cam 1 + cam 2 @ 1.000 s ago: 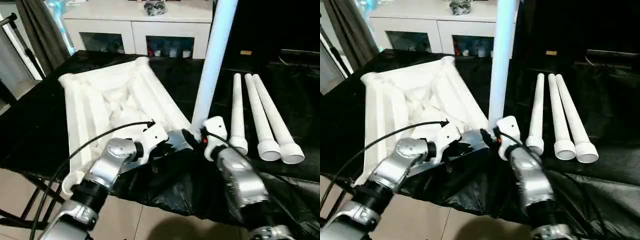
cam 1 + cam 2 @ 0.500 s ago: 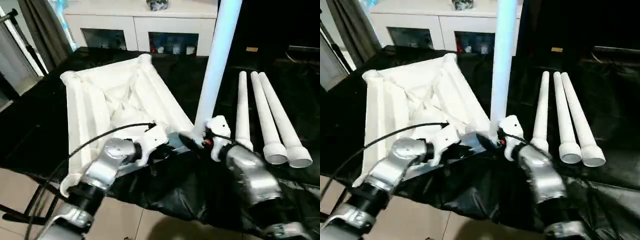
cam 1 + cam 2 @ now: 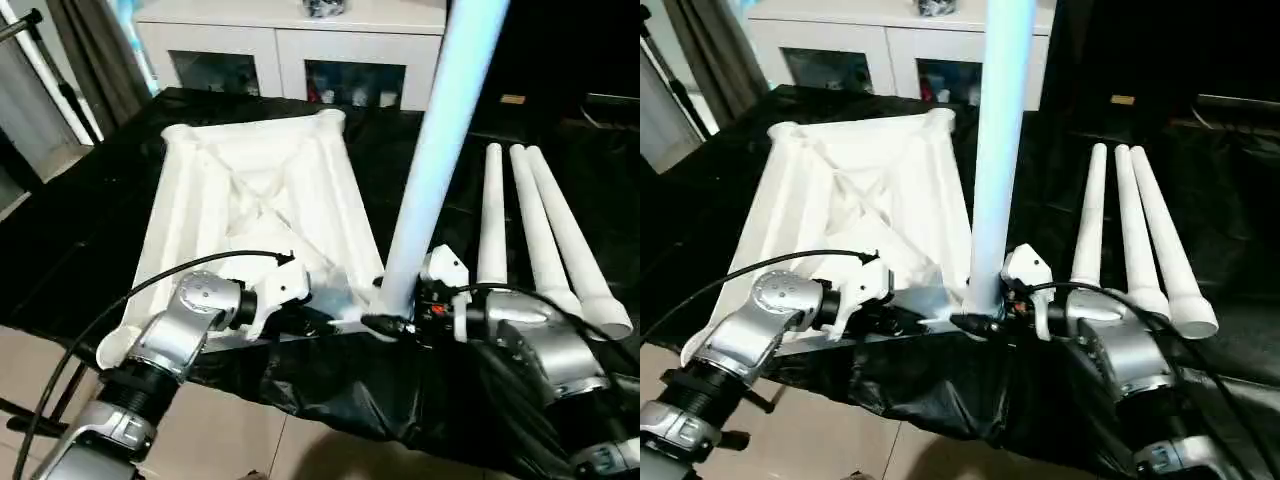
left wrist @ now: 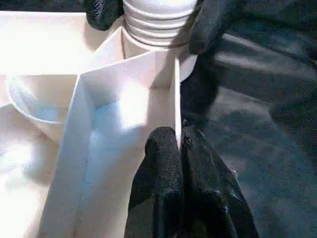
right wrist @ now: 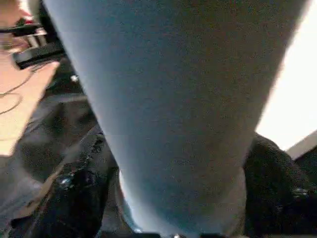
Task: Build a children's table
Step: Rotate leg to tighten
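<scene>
Right gripper (image 3: 385,318) has its two black fingers set either side of the base of one upright leg (image 3: 440,140), the threaded foot of which sits in the tabletop's near right corner socket; from the left wrist camera the black fingertips (image 4: 205,27) flank the leg's ribbed end where it enters the socket, though whether they press on it cannot be told. Left gripper (image 4: 179,144) is closed, its fingers pinched on the thin near wall of the tabletop just beside that socket. Largest item: one black cloth (image 3: 80,240) covering the work surface, draped over the near edge. On it, at about 10 o'clock from the grippers, lies one white tabletop (image 3: 260,200), underside up, with crossed ribs and rounded sockets at its corners. Next in size: one white cabinet (image 3: 290,45) with glass doors at 12 o'clock, behind the cloth. Legs, four counted: the one standing upright in the socket, rising out of the top of the head view, and three loose legs (image 3: 540,230) lying side by side on the cloth at about 2 o'clock, touching or nearly so, flared ends toward the robot. Two silver forearms enter from the near edge, the left (image 3: 175,335) carrying one black cable (image 3: 130,300) that loops above it. A grey curtain (image 3: 85,50) hangs at 11 o'clock.
</scene>
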